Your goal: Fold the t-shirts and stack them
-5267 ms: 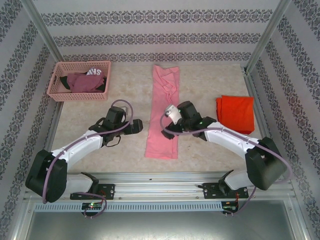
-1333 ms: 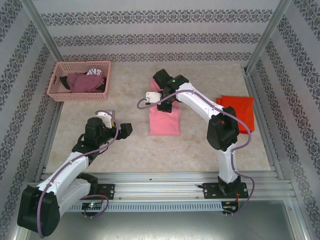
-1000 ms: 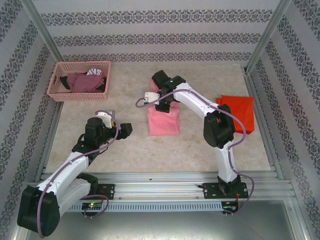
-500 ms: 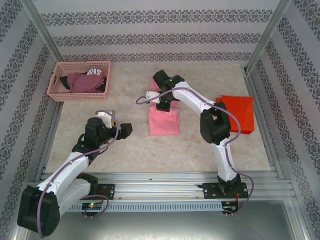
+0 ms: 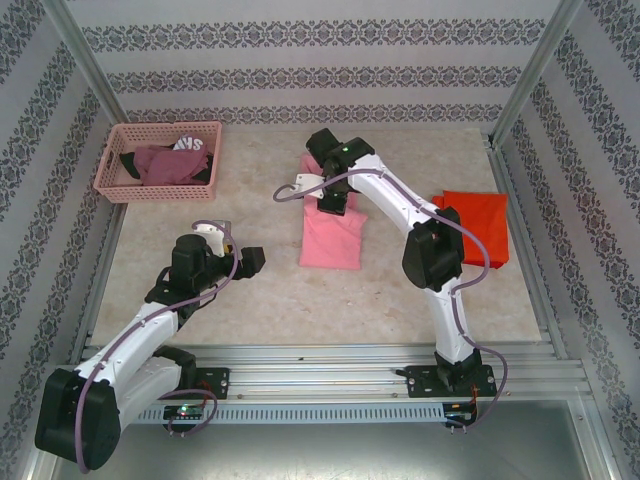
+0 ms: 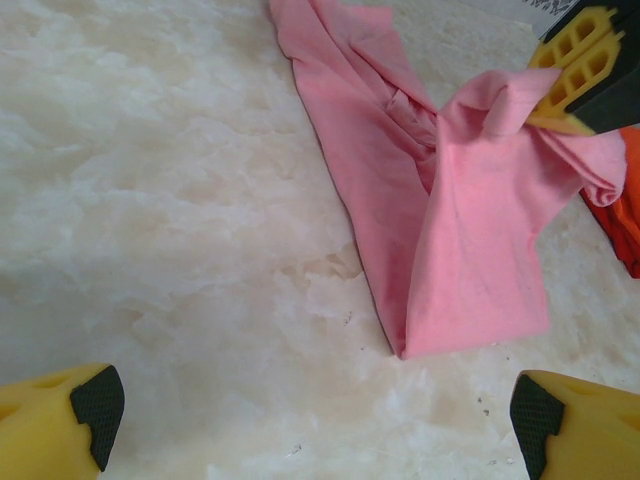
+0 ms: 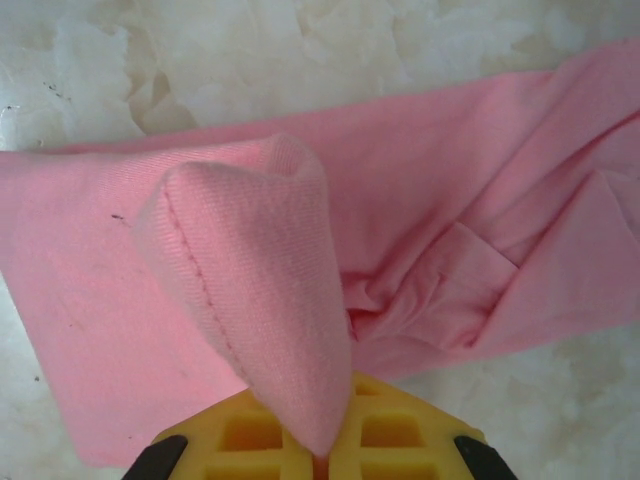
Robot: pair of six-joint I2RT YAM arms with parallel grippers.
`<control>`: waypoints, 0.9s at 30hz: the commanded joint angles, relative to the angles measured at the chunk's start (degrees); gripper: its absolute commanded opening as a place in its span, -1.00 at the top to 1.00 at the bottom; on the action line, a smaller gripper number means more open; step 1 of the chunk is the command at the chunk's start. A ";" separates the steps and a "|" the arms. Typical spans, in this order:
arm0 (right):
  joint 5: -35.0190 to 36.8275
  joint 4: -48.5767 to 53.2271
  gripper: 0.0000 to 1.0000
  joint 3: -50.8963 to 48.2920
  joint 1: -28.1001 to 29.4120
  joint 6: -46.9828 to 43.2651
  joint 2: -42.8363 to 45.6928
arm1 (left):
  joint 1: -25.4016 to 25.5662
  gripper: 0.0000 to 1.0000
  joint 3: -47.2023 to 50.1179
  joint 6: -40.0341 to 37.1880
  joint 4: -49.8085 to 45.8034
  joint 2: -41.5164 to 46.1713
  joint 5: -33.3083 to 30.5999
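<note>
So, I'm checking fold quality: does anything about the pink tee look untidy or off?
The pink tee is not flat: the right gripper pinches one edge up, and the cloth beneath bunches in wrinkles, with a strip trailing off askew. The orange tee lies neatly folded.

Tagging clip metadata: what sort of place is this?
Probably a lab robot cell, not a home: aluminium frame posts, printed backdrop walls, two arms bolted to a rail at the table edge.

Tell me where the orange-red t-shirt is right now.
In the top external view, the orange-red t-shirt lies folded at the right side of the table. It is partly hidden by the right arm and apart from the pink t-shirt at centre.
</note>
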State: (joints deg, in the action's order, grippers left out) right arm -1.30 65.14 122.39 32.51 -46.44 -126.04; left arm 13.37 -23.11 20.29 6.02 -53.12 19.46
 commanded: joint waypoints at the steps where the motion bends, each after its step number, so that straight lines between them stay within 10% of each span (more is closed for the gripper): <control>1: 1.43 2.16 1.00 0.84 0.69 0.88 0.82 | -0.36 -1.00 0.70 -0.85 0.71 0.39 0.37; 27: -3.45 -1.61 1.00 4.23 -1.05 2.13 -8.68 | -0.40 -1.00 1.13 -0.71 -0.52 1.76 -0.40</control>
State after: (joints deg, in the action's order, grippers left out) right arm -3.31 62.76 124.77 32.32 -45.32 -133.73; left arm 13.39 -22.72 20.29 5.85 -52.12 19.27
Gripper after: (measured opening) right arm 0.067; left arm 0.999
